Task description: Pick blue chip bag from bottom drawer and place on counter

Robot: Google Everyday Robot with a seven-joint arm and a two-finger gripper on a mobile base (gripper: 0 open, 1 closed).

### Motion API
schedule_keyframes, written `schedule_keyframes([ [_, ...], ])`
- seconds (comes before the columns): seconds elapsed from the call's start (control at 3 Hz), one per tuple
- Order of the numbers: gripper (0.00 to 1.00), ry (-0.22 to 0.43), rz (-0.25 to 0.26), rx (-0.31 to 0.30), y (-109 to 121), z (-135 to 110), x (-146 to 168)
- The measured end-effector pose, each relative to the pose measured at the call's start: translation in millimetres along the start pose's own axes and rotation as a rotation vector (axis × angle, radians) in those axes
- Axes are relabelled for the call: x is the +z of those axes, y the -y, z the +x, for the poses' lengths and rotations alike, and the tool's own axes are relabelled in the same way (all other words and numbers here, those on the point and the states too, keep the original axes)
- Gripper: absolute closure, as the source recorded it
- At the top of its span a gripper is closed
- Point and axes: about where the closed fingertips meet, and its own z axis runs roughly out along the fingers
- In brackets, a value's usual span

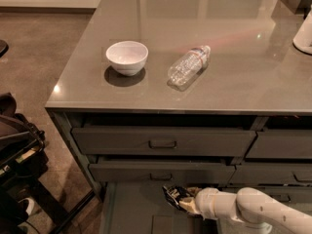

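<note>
The bottom drawer [136,208] stands pulled open below the two handled drawers. My gripper [176,199] is inside it at the middle, reaching in from the right on a white arm. A small dark crumpled thing with pale flecks, the blue chip bag [170,194], sits at the gripper's tip, and the gripper looks shut on it, just above the drawer floor. The counter [234,48] is the grey-brown slab above the drawers.
A white bowl [127,57] and a clear plastic bottle [188,67] lying on its side are on the counter. A white object [304,33] stands at the counter's right edge. Dark equipment [17,155] stands on the floor at the left.
</note>
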Motion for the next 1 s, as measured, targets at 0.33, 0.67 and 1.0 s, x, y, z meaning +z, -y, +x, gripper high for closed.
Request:
schedule_keyframes([
  [0.33,1.0,0.013,-0.044,-0.027,-20.5,-51.1,-44.7],
  [0.67,1.0,0.017,0.0,-0.095,-36.8,-114.7,-100.9],
  [1.0,1.0,0.007,0.123,-0.209,-34.0,-187.1,-159.9],
])
